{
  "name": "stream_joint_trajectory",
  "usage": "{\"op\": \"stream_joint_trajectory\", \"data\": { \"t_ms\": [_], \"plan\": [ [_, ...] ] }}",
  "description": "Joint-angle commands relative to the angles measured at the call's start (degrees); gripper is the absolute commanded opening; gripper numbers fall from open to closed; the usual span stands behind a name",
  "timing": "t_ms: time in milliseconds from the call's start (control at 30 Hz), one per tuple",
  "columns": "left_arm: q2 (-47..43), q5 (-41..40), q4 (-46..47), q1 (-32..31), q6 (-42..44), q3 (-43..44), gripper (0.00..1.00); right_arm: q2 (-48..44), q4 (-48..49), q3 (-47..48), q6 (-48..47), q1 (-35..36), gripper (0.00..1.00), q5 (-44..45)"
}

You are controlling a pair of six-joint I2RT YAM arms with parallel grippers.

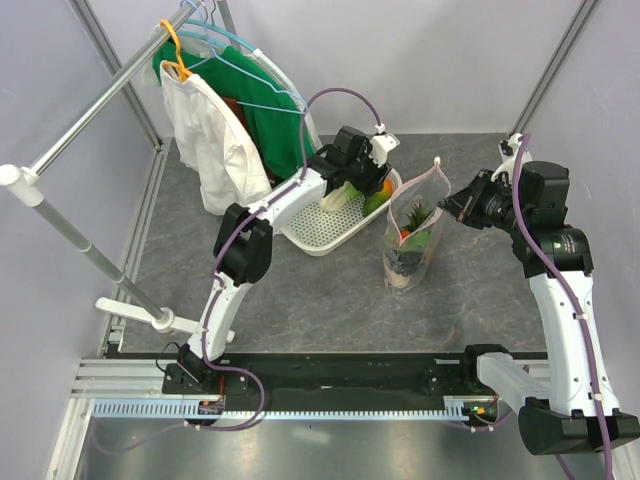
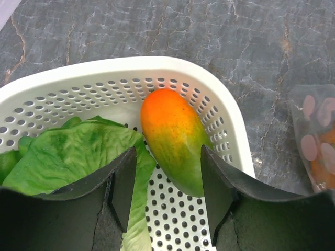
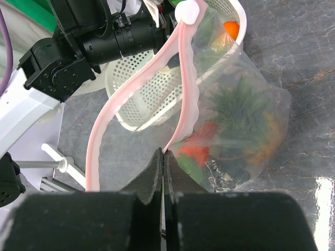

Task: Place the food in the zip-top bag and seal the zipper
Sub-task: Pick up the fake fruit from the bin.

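Right pincer (image 3: 163,157) clamped on zipper (image 3: 187,78) edge, left pincer (image 2: 168,183) spread around orange-green fruit (image 2: 172,136) by basket (image 2: 157,65) rim.

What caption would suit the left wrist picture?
Open gripper poised over an orange-green fruit beside a lettuce leaf in a white basket.

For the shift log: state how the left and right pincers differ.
The left pincer is open; the right pincer is shut on the zipper. The left pincer straddles the orange-green fruit in the basket; the right pincer is at the bag's mouth. Both are dark.
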Motion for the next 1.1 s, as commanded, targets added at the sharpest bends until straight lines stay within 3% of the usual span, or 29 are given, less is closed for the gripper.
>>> {"op": "stream_joint_trajectory", "data": {
  "t_ms": [0,300,800,900,1067],
  "plan": [
    [1.18,0.44,2.03,0.01,-0.55,2.13,0.58,0.0,2.29,2.02,-0.11,-0.12,0.0,0.89],
    [4.35,-0.7,2.03,-0.25,-1.52,4.41,0.59,0.18,2.38,2.02,-0.2,-0.12,0.0,0.63],
    [9.8,-5.88,-3.24,0.01,-0.55,6.43,0.8,0.7,2.29,2.02,-0.37,-0.03,0.0,0.54],
    [9.63,-5.8,-3.68,0.1,-0.11,6.44,0.78,0.88,2.46,2.02,-0.38,-0.03,0.0,0.45],
    [6.21,-3.08,-4.03,0.1,-1.69,6.96,0.63,0.79,2.55,1.93,-0.46,-0.12,0.0,0.54]
  ]
}}
